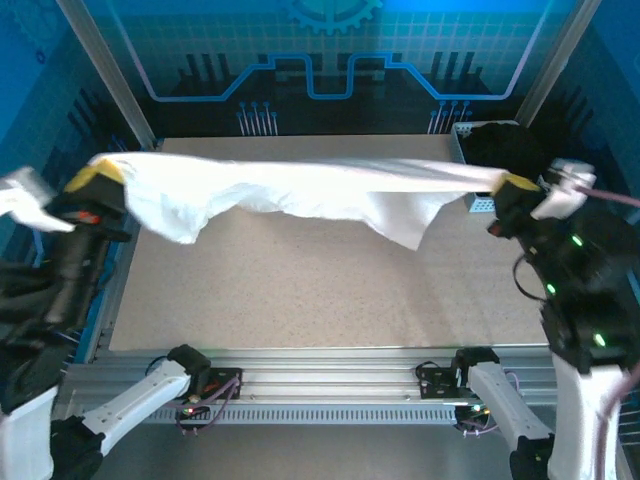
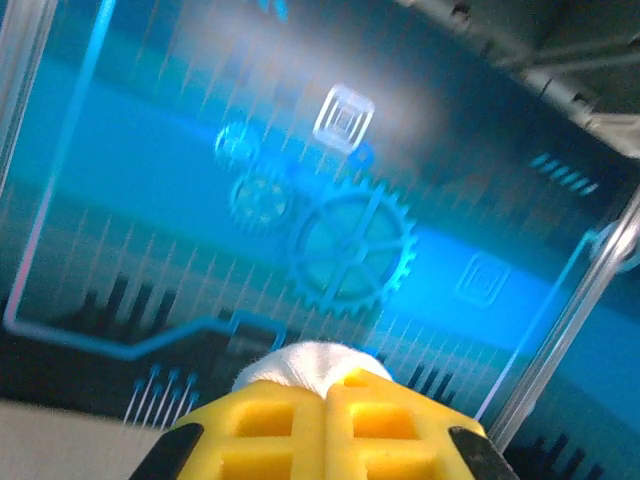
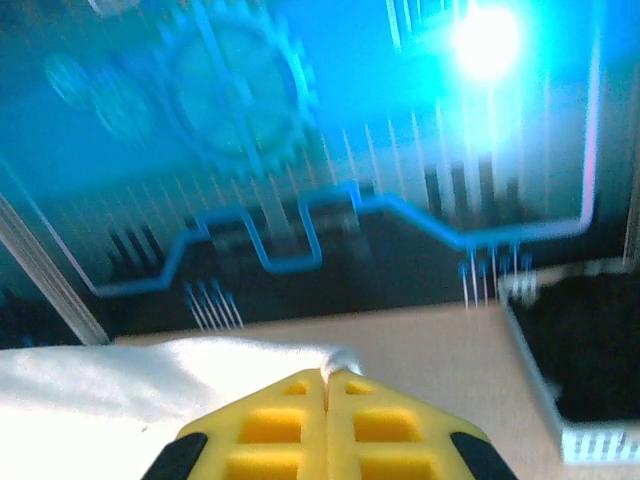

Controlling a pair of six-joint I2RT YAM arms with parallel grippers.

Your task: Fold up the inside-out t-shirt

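While it is being pinched at both ends, the white t-shirt [image 1: 300, 190] is being held stretched in the air between the two pincers. It is being let sag in loose folds, with one flap drooping just beside the left pincer [image 1: 100, 177] and a longer one hanging nearer the right pincer [image 1: 517, 184]. The yellow fingers of the left pincer are being pressed together on a small bunch of the cloth, which is seen bulging out just past their tips in the left wrist view. The right pincer's fingers are likewise being kept closed on an edge of the shirt, the cloth being spread away to its left. The speckled tabletop [image 1: 320, 300] is being left bare below both pincers. Just behind the right pincer, a black garment [image 1: 505, 148] is being kept in a white perforated bin [image 1: 481, 204].
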